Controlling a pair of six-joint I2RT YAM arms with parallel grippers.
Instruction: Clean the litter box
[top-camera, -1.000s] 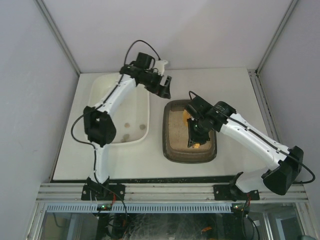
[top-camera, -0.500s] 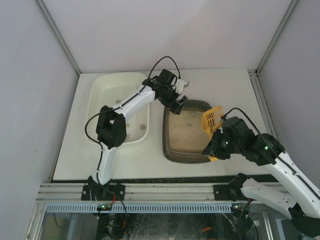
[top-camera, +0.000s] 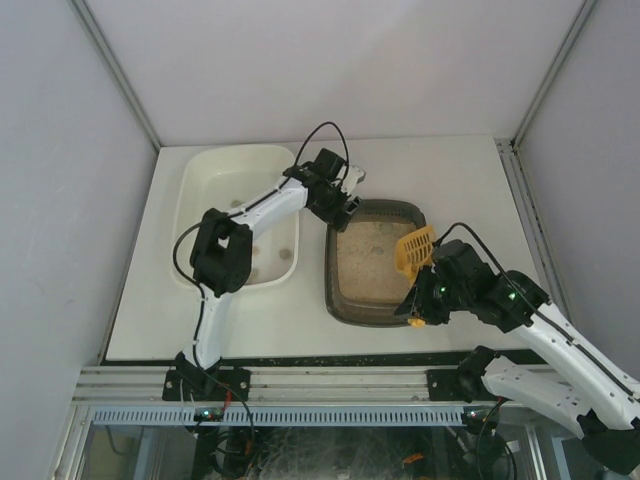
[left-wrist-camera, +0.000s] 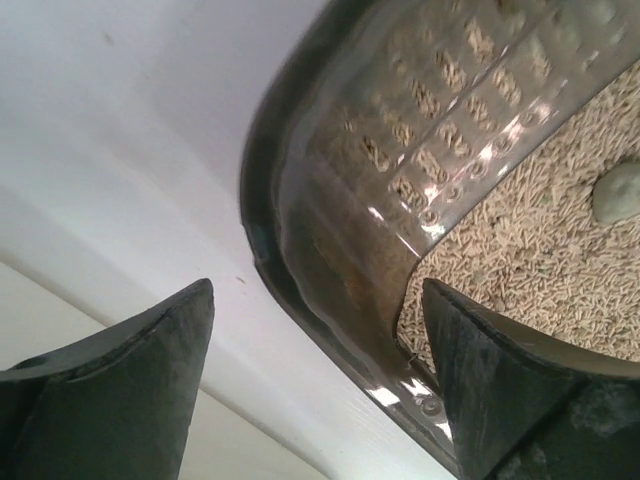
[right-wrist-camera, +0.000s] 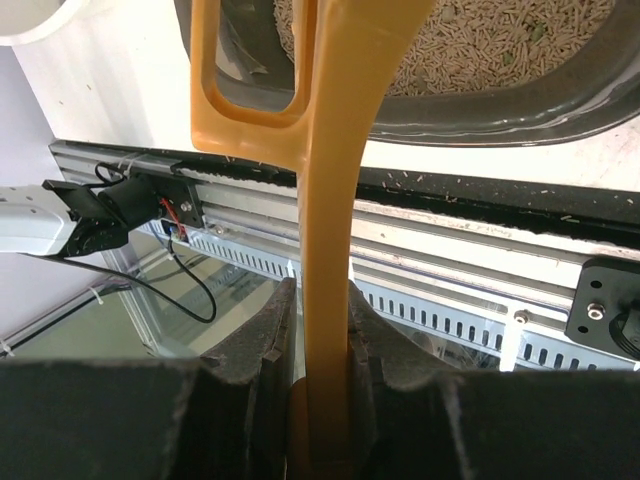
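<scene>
The dark brown litter box (top-camera: 332, 275) with beige litter sits mid-table. My left gripper (top-camera: 345, 206) is open at its far-left corner. In the left wrist view the left gripper (left-wrist-camera: 315, 335) straddles the ribbed rim (left-wrist-camera: 330, 240), one finger outside over the table and one over the litter. A grey-green clump (left-wrist-camera: 615, 190) lies on the litter. My right gripper (top-camera: 428, 295) is shut on the handle of an orange slotted scoop (top-camera: 414, 250), held over the box's right side. The handle (right-wrist-camera: 330, 190) runs between the pads of the right gripper (right-wrist-camera: 322, 310).
A larger white tub (top-camera: 196, 180) stands left of the litter box, with a few small clumps (top-camera: 285, 255) on its floor. The aluminium rail (right-wrist-camera: 480, 260) along the table's near edge shows under the scoop handle. Walls close in on the table at the back and sides.
My left gripper came down at the litter box's far-left corner. My right arm pulled back toward the near right.
</scene>
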